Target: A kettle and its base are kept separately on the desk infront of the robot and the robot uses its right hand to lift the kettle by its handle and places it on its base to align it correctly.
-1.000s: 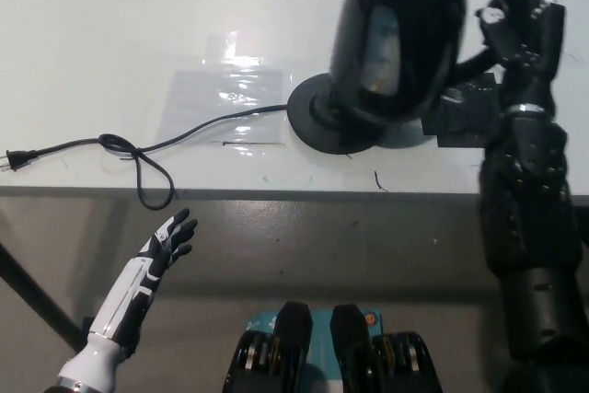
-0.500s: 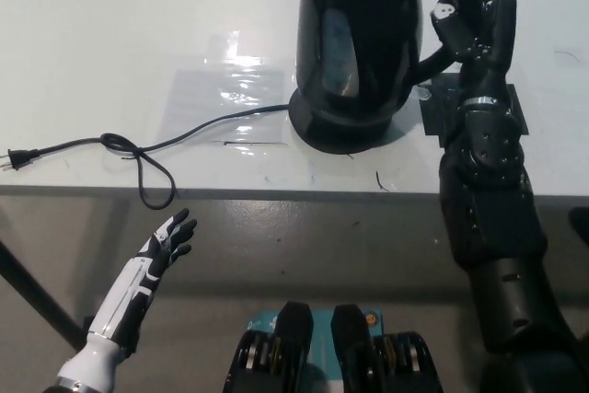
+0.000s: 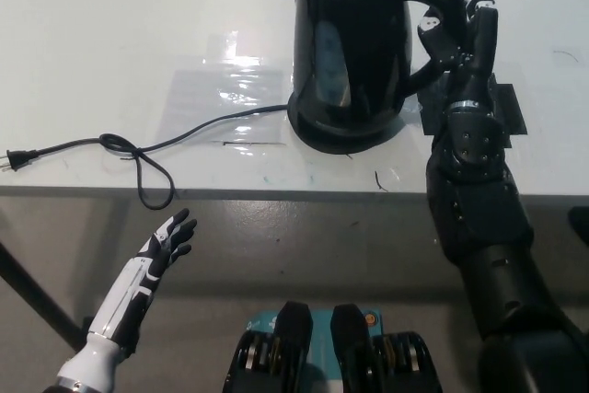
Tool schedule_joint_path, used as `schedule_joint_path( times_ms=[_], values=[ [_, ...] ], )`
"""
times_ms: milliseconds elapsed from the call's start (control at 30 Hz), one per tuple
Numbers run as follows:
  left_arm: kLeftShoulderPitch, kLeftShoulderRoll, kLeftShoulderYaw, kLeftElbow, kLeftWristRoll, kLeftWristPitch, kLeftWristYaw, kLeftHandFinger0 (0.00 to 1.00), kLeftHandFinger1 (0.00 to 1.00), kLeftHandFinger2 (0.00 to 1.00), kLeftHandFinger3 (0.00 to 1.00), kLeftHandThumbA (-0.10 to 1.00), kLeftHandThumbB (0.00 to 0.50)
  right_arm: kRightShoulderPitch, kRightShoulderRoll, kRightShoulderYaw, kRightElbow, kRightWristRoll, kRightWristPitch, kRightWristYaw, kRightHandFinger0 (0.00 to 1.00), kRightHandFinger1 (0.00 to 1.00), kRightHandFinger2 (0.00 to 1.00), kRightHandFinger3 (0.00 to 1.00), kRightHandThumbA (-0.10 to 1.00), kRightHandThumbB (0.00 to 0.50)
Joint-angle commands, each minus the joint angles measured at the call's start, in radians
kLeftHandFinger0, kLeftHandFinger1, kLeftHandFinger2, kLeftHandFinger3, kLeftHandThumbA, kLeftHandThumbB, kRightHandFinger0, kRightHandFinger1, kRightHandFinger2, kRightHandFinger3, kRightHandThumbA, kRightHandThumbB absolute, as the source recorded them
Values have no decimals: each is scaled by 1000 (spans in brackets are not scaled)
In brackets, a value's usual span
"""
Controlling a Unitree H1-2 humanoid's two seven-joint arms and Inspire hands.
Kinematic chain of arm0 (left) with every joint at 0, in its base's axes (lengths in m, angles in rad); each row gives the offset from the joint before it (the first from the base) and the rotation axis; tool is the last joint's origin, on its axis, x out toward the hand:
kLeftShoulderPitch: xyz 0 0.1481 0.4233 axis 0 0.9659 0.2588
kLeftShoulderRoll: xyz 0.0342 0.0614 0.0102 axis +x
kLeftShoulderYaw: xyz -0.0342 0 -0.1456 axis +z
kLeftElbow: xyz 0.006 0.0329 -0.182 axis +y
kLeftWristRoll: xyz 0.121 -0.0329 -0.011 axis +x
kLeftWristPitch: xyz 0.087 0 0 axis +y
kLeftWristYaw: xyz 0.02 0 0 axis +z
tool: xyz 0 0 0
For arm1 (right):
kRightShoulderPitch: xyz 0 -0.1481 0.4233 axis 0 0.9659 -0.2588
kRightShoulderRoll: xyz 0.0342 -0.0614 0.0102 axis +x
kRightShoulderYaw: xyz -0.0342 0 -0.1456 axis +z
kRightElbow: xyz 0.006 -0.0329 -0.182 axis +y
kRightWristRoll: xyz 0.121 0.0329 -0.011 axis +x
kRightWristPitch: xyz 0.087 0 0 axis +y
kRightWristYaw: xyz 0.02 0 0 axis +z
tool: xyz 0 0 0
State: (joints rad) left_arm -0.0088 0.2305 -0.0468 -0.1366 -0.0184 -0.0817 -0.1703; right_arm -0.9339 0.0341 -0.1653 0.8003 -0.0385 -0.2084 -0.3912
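Kettle [image 3: 345,43] glossy black plastic; desk [image 3: 110,62] smooth white.

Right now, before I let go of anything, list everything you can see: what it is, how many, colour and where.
kettle: one, black, upright on its base at the table's middle right, handle towards the right hand
base: one, black, round, under the kettle near the table's front edge; only its rim shows
power cord: one, black, running left from the base across the table, looping over the front edge, plug lying at the far left
clear plastic sheet: one, transparent, flat on the table left of the base
black patch: one, flat on the table behind the right forearm; I cannot tell what it is
table: one, white
left hand: white, open, resting below the table edge at lower left
right hand: black, shut on the kettle's handle
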Motion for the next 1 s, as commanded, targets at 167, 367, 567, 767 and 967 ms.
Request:
schedule_joint_path(
  times_ms=[167, 367, 567, 767, 967],
  values=[
    [-18, 16, 2, -15, 0, -34, -17, 1000, 1000, 1000, 1000, 1000, 109, -104, 1, 20, 24, -21, -124, -37, 0, 224, 704, 790, -100, 121],
    [-20, 17, 4, -20, -5, -21, -19, 1000, 1000, 1000, 1000, 1000, 120, -118, -2, 64, 30, -89, -140, -90, 0, 149, 601, 742, -100, 147],
    [-23, 21, 2, -19, 3, -26, -18, 1000, 1000, 1000, 1000, 1000, 120, -131, -2, 100, 31, -130, -121, -126, 0, 120, 538, 662, -100, 141],
    [-26, 20, 3, -23, -1, -18, -19, 1000, 1000, 1000, 1000, 1000, 120, -126, 17, 115, 17, -123, -116, -120, 0, 109, 523, 651, -100, 144],
    [-31, 22, 4, -20, -3, -21, -20, 1000, 1000, 1000, 1000, 1000, 120, -121, 37, 112, 45, -105, -150, -118, 0, 129, 556, 681, -100, 150]
  ],
)
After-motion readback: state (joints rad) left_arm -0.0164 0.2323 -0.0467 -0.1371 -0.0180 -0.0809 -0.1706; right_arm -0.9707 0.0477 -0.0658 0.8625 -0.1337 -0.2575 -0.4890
